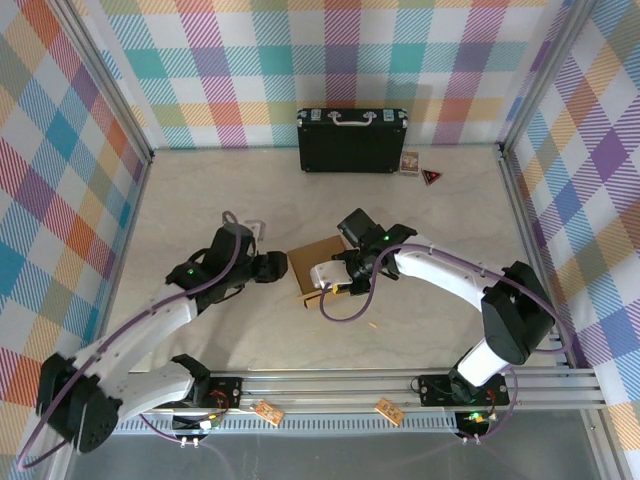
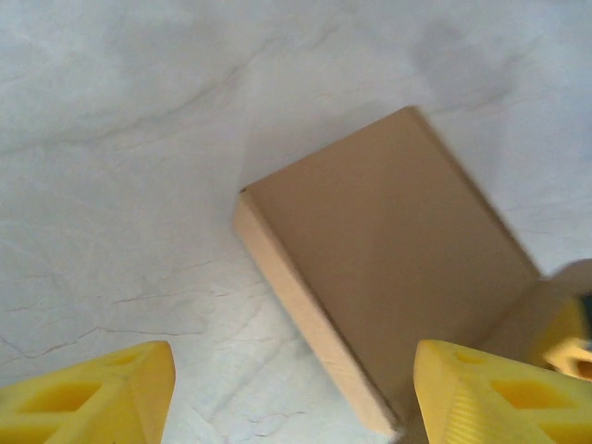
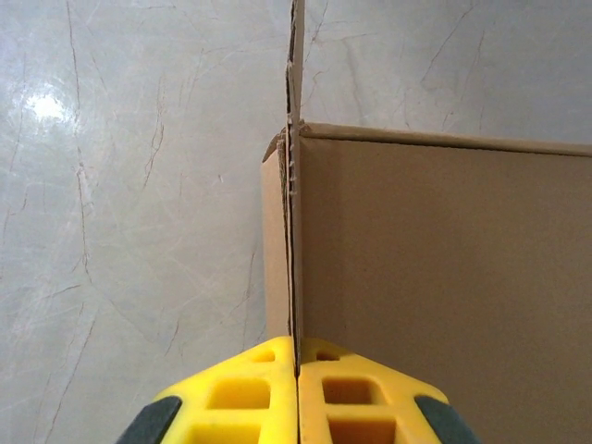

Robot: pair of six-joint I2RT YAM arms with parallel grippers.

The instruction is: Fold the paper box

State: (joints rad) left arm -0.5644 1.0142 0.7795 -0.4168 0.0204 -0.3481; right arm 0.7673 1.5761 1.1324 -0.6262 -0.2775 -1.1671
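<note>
Top external view: the paper box (image 1: 318,262) lies on the pale, marble-veined worktop (image 1: 430,225). It is plain brown corrugated cardboard, and no print or label shows on any face in view.

Left wrist view: the box (image 2: 388,268) shows one broad, smooth panel. A narrow, paler side wall is turned down along its left edge, and a further flap rises at its right.

Right wrist view: a cut edge with open fluting stands upright at a corner of the box (image 3: 444,277), where two walls meet.

The left gripper (image 1: 281,266) sits just beside the box on its left. It is released: its yellow fingers (image 2: 92,398) stand wide apart, with the box's near corner between them. Whether either finger touches the cardboard cannot be told.

The right gripper (image 1: 333,283) is at the box's right front. It is clenched on the box, and the thin upright cardboard edge is pinched between its yellow fingers (image 3: 250,398).

Well behind the box, a black case (image 1: 352,140) with a silver handle stands against the checked back wall. To the right of the case lie a small card (image 1: 409,162) and a dark triangular piece (image 1: 431,177). Their printing is too small to read.
</note>
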